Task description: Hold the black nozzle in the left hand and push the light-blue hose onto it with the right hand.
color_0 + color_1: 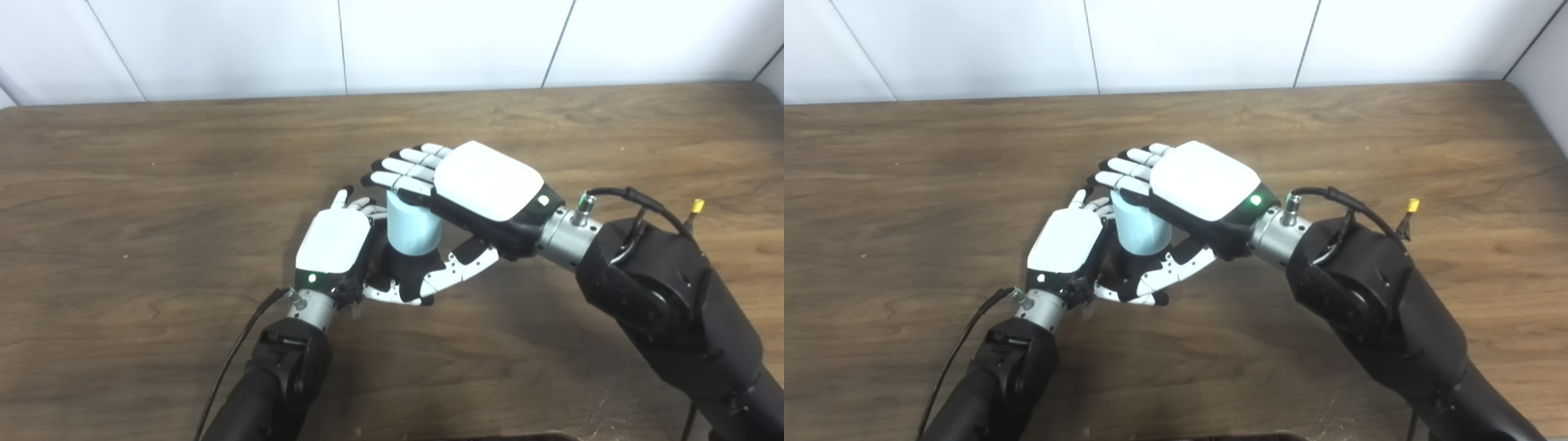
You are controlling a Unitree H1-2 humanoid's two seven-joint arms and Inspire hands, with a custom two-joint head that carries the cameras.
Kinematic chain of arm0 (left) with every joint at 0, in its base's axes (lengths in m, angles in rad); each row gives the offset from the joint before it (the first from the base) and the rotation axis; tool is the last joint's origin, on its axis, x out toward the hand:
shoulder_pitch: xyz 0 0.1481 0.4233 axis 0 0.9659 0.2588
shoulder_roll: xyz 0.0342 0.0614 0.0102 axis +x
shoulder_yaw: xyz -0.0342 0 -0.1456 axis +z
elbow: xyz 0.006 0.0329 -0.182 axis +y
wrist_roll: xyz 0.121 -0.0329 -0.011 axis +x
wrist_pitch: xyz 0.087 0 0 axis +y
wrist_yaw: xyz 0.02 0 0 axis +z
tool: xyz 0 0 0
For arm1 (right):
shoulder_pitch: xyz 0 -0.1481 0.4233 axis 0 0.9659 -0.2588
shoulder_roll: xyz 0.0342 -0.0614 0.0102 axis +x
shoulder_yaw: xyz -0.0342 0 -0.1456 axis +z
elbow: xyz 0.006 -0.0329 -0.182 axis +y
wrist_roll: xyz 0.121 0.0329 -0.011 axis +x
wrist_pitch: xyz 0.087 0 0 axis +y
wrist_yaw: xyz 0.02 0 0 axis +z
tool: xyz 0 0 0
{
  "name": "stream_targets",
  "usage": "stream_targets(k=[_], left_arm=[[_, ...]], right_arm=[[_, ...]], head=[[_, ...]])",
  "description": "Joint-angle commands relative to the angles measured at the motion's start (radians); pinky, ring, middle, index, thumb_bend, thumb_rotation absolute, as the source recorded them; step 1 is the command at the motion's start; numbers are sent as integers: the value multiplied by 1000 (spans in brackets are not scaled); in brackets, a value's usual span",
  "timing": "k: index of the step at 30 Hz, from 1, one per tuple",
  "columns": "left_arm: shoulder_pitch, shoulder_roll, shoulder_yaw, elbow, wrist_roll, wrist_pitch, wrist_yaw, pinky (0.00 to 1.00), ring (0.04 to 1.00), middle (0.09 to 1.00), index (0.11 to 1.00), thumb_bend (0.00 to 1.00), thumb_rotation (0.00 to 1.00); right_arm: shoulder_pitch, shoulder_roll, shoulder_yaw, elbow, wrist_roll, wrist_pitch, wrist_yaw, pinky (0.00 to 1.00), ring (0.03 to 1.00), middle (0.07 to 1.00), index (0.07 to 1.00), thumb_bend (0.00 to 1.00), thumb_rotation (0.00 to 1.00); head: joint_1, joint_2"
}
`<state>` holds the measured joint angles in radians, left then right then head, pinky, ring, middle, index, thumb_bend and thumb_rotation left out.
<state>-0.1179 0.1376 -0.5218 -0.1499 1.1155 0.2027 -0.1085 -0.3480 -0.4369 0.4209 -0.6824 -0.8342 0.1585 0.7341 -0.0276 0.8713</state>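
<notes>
Here the left hand [334, 242] grips the black nozzle [404, 266], the right hand's [484, 184] fingers [401, 171] lie over the light-blue hose [413, 226] above it.

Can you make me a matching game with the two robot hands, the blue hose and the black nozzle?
Things:
1. left hand
2. right hand
3. hose
4. nozzle

Descriptions:
A. light blue, standing upright between the hands
B. black, just under the blue piece
C. wrapped around the black piece, low down
D. laid over the top of the blue piece

Pairs: 1-C, 2-D, 3-A, 4-B
</notes>
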Motion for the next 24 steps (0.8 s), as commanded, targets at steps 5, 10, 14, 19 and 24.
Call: stream_targets(k=[5, 10, 14, 19, 24], left_arm=[[8, -8, -13, -5, 6, 8, -57, 1000, 867, 757, 484, 523, 52], [7, -7, -12, -7, 7, 10, -66, 1000, 868, 759, 484, 523, 51], [8, -8, -13, -2, 5, 5, -56, 1000, 865, 755, 484, 523, 51], [9, -8, -14, 0, 9, 5, -52, 1000, 865, 753, 484, 523, 51], [8, -8, -13, 6, 9, 4, -47, 1000, 864, 753, 484, 524, 52]], right_arm=[[16, -19, -3, 10, 46, 2, 83, 883, 930, 929, 918, 596, 806], [13, -8, -8, 0, 40, 5, 86, 899, 931, 931, 914, 604, 812], [11, -3, -12, -5, 38, 8, 90, 899, 925, 923, 900, 604, 819], [16, 2, -16, -6, 42, 1, 80, 896, 923, 913, 893, 602, 821], [21, 9, -10, -5, 39, -11, 75, 904, 925, 914, 896, 595, 831]], head=[[0, 2], [0, 0], [0, 0], [0, 0], [-2, -1]])
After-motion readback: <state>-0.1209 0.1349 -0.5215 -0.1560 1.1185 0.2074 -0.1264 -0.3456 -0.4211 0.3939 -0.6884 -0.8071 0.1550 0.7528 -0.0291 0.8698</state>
